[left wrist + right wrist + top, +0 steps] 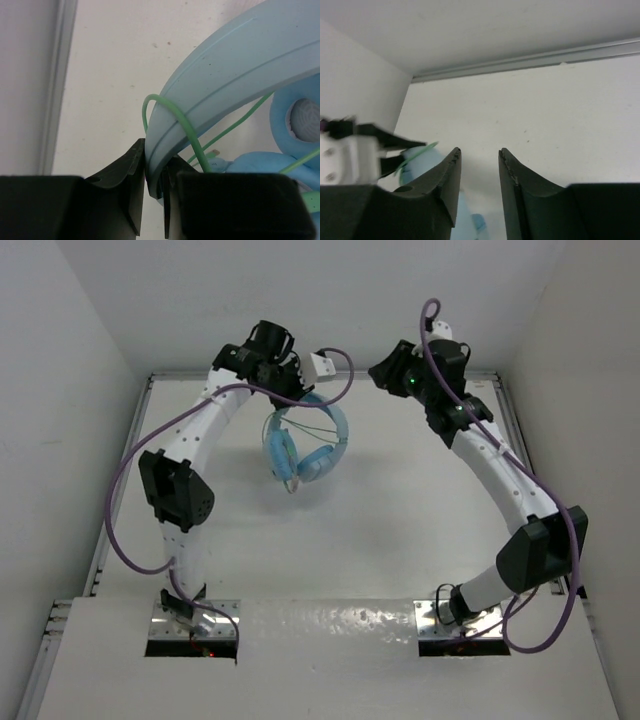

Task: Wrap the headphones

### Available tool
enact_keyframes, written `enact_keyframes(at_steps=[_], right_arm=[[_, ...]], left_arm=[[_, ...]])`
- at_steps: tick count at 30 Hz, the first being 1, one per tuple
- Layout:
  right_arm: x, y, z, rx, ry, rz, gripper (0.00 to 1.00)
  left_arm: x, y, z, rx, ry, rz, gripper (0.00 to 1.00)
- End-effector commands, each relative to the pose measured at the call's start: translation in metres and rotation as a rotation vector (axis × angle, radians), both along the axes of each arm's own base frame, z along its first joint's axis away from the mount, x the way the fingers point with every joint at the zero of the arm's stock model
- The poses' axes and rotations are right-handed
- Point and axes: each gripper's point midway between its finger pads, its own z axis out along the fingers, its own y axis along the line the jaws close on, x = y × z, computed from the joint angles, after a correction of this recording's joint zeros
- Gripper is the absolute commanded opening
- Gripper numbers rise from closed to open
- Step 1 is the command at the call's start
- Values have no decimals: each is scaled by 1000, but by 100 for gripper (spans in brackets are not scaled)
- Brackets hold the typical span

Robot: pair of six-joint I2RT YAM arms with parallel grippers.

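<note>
Cable (199,150) over headband (225,65) (left wrist only)

A white desk (400,520), with a grey rail (545,59) along its far edge, has the light blue headphones (320,462) over its far-left part, ear cups lowest, though contact with the surface is unclear.

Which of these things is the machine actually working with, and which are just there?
Part of the job: headphones, their green cord, left end effector clamping the headband, right end effector open.
Just there: table, purple arm cables.
</note>
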Motion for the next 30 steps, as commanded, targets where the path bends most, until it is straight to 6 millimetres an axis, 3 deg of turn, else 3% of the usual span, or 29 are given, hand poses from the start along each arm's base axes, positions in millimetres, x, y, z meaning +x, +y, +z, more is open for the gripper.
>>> enact_keyframes(at_steps=[1, 4, 5, 6, 7, 9, 10, 11, 12, 14, 15, 16, 17, 19, 20, 23, 25, 26, 29, 30], right_arm=[[5, -11, 40, 92, -87, -24, 39], [-7, 0, 36, 55, -148, 82, 46], [-12, 8, 48, 52, -240, 147, 48], [-28, 22, 30, 1, -278, 295, 51], [-40, 27, 50, -10, -409, 356, 57], [-58, 34, 33, -83, -499, 472, 61], [-69, 37, 43, -83, -560, 505, 64], [-68, 33, 42, -72, -548, 470, 64], [-55, 19, 39, -26, -484, 343, 61], [-51, -1, 40, 23, -415, 189, 44], [-54, -2, 30, 57, -382, 151, 42], [-58, -3, 38, 61, -428, 128, 41], [-60, -14, 47, 50, -458, 38, 39], [-66, -4, 45, -2, -449, 14, 37], [-66, 4, 56, 3, -450, 13, 35], [-70, 30, 49, 21, -380, 115, 32], [-72, 57, 38, 51, -340, 193, 28], [-78, 82, 28, 54, -313, 261, 27], [-95, 130, 8, 14, -282, 376, 30], [-93, 144, -11, 1, -251, 404, 36]], left_arm=[[-12, 7, 89, -7, -244, -80, 0], [-31, 5, 86, 54, -245, -168, 0], [-44, 9, 86, 96, -249, -236, 0], [-50, 10, 85, 108, -245, -258, 0], [-59, 13, 80, 125, -240, -284, 0], [-66, 14, 74, 147, -243, -291, 0], [-73, 17, 59, 199, -213, -226, 0], [-55, 11, 66, 188, -289, -116, 0], [-39, 23, 66, 256, -348, 67, 0], [-18, 31, 58, 194, -353, 330, 0], [-10, 47, 58, 210, -361, 453, 0], [-3, 47, 43, 162, -305, 565, 0], [-1, 52, 50, 132, -283, 634, 0], [3, 70, 29, 96, -156, 796, 0], [13, 85, 39, 36, -142, 875, 0], [18, 110, 22, -79, -11, 1076, 0], [19, 135, 17, -165, 38, 1232, 0], [18, 148, 18, -153, 2, 1292, 0], [14, 155, 30, -234, -23, 1360, 0], [14, 155, 41, -283, -39, 1377, 0]])
